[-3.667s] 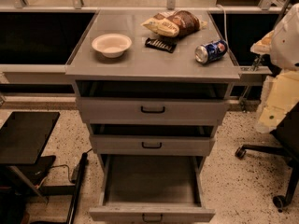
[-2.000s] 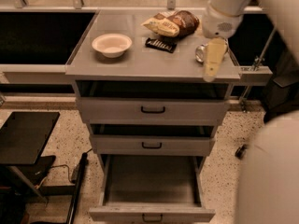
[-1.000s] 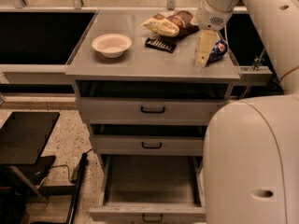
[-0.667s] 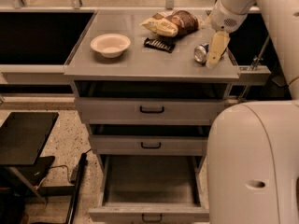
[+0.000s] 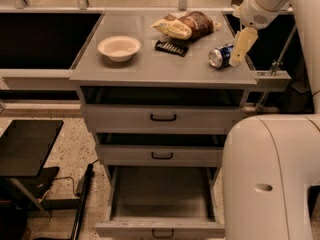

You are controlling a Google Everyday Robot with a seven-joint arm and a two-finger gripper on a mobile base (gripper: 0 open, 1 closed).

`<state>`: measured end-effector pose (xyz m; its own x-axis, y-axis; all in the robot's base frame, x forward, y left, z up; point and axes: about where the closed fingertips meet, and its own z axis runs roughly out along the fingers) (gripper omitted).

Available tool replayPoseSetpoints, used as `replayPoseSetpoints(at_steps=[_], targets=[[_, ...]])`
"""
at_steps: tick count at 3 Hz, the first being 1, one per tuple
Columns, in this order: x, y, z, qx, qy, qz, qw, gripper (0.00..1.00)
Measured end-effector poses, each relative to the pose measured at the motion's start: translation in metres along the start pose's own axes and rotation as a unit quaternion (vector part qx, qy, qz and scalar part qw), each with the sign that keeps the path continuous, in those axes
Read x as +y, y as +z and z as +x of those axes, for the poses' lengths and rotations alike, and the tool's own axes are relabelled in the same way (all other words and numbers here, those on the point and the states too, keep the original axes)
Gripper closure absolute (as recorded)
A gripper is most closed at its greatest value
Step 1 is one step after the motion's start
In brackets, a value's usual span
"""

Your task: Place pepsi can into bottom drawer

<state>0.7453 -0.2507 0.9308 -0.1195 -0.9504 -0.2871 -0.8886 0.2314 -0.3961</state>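
Observation:
The pepsi can [image 5: 219, 57] lies on its side near the right edge of the grey cabinet top [image 5: 150, 69], its silver end facing the front left. My gripper [image 5: 236, 59] hangs down from the upper right and hovers above the can's right end. The bottom drawer [image 5: 160, 228] is pulled out wide below and shows a bare grey inside. My arm's white body fills the lower right of the camera view.
A white bowl [image 5: 119, 47] stands at the left of the top. Brown and yellow snack bags [image 5: 186, 25] lie at the back, with a black flat packet [image 5: 171, 47] in front of them. The two upper drawers [image 5: 162, 117] are slightly open. A black table [image 5: 25, 149] stands at the left.
My arm has swung in from the right over the cabinet top. The gripper has shifted from in front of the can to above its right end. The can has not moved.

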Motion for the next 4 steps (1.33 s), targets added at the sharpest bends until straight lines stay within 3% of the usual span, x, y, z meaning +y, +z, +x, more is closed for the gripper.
replayPoseSetpoints(at_steps=[1,2,3,4], targets=[[0.0,0.0,0.0,0.0,0.0,0.0,1.0,0.0],[0.001,0.017,0.0,-0.037,0.002,-0.005,0.9993,0.0],[0.007,0.047,-0.003,-0.051,-0.001,-0.026,0.9983,0.0],[0.013,0.086,0.001,-0.037,-0.003,-0.05,0.9981,0.0]])
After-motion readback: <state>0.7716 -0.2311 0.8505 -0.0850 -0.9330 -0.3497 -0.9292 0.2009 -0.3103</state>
